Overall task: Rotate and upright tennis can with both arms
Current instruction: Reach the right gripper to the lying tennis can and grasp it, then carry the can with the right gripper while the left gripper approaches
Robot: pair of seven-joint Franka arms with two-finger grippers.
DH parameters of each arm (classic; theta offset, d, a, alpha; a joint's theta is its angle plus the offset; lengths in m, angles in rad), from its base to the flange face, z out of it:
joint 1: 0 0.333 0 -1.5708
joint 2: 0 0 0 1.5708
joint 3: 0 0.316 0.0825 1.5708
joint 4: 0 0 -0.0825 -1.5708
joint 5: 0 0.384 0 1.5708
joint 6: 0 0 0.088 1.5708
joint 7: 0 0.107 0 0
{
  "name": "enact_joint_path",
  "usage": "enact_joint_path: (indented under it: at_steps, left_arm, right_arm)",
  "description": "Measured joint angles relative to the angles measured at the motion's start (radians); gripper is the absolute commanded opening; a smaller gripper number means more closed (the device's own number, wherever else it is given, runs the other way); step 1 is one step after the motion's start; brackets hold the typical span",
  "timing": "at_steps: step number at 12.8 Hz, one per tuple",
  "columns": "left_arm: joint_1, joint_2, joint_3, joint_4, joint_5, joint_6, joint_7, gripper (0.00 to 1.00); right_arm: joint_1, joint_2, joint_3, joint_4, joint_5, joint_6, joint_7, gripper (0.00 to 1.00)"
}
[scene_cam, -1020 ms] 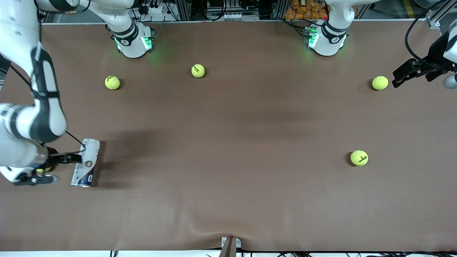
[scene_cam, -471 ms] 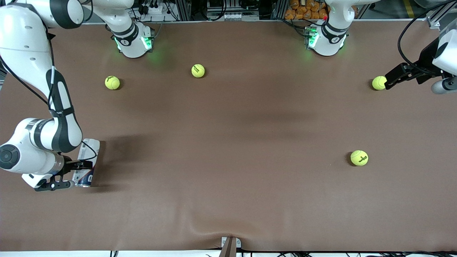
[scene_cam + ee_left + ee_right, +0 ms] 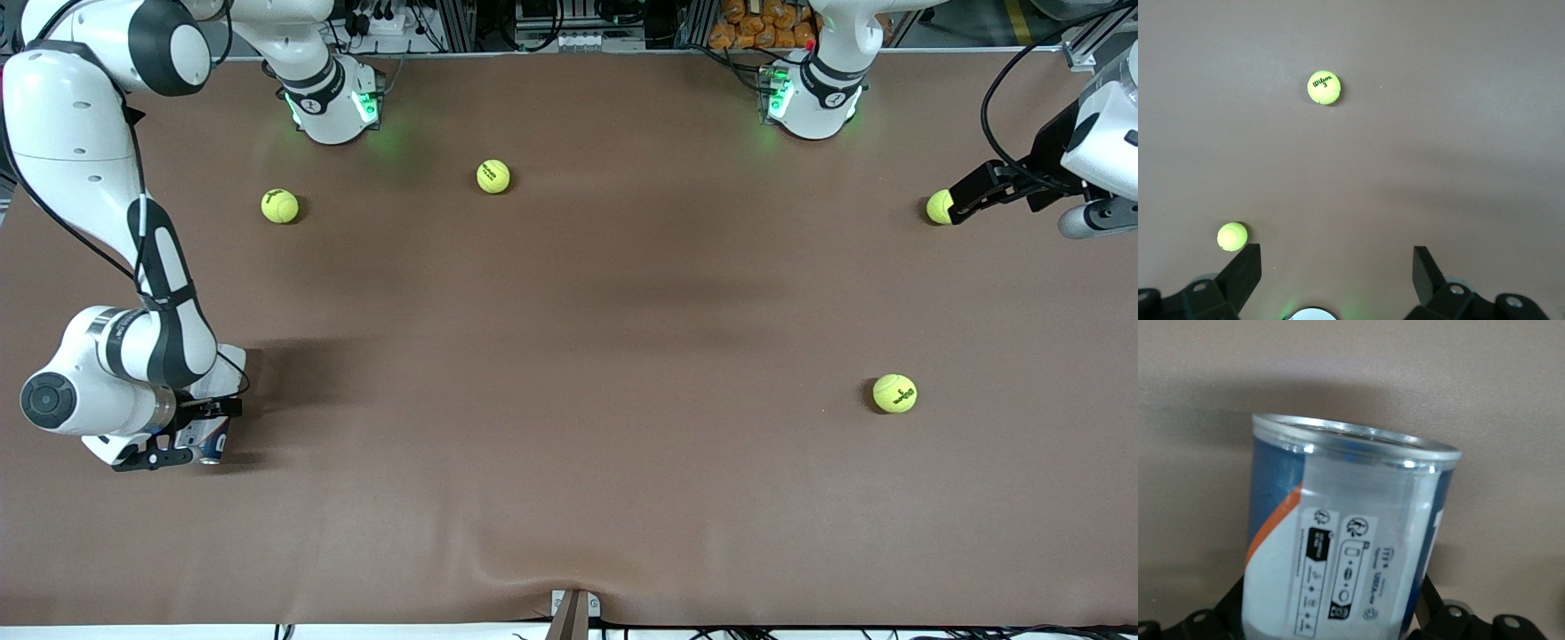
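Can (image 3: 1351, 520) sits around 8 o'clock on the worktop (image 3: 569, 356), lying with its long axis roughly on the 12–6 line. My right hand (image 3: 197, 434) is down at its 6 o'clock end, fingers spread wide on either side of it, no squeeze that I can see. Left hand (image 3: 958, 203) is wide open, empty, way off at 2 o'clock by a ball (image 3: 936, 207). So right is nearer. The 9 o'clock edge is close, with loads of room toward 3.

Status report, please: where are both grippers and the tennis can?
Right gripper straddling tennis can at right arm's end. Left gripper open, over table near a tennis ball. Nothing in the way.
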Motion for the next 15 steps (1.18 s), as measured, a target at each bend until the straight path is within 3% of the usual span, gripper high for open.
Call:
enact_joint_path:
  at_steps: [1, 7, 12, 15]
  left_arm:
    - [0.0, 0.003, 0.0, -0.002, -0.03, 0.0, 0.0, 1.0]
    - [-0.026, 0.073, -0.007, -0.008, -0.107, 0.054, 0.0, 1.0]
    - [-0.055, 0.15, -0.06, -0.009, -0.114, 0.139, -0.038, 1.0]
    - [-0.055, 0.194, -0.075, -0.01, -0.152, 0.171, -0.043, 1.0]
  right_arm:
    - [-0.001, 0.0, 0.0, 0.004, 0.0, -0.007, 0.0, 0.82]
    - [0.004, -0.009, 0.038, 0.038, 0.001, -0.109, -0.005, 0.81]
    - [0.08, -0.151, 0.213, 0.064, 0.001, -0.283, -0.116, 0.81]
    - [0.168, -0.177, 0.334, 0.057, -0.001, -0.292, -0.252, 0.83]
